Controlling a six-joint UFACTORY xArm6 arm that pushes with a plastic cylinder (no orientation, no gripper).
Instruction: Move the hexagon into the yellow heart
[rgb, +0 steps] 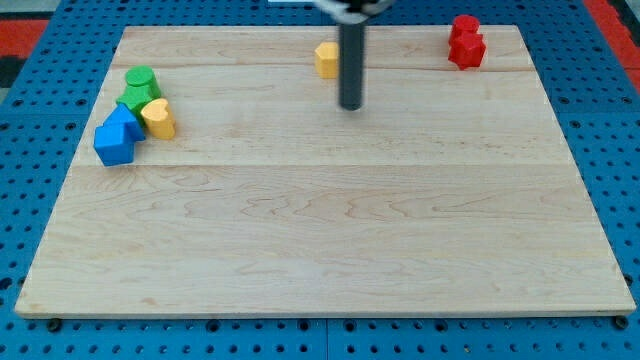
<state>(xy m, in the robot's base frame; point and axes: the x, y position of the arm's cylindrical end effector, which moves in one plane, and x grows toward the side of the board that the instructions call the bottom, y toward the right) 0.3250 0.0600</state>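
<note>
A yellow hexagon (326, 59) sits near the view's top centre of the wooden board (320, 230). My tip (350, 105) is just below and to the right of it, close but apart; the rod partly covers the hexagon's right side. The yellow heart (158, 118) lies far to the view's left, in a cluster with other blocks.
Clustered with the heart are a green cylinder (141, 80), a green block (132, 103) and blue blocks (117, 137). Two red blocks (465, 42) sit at the view's top right. A blue pegboard (30, 150) surrounds the board.
</note>
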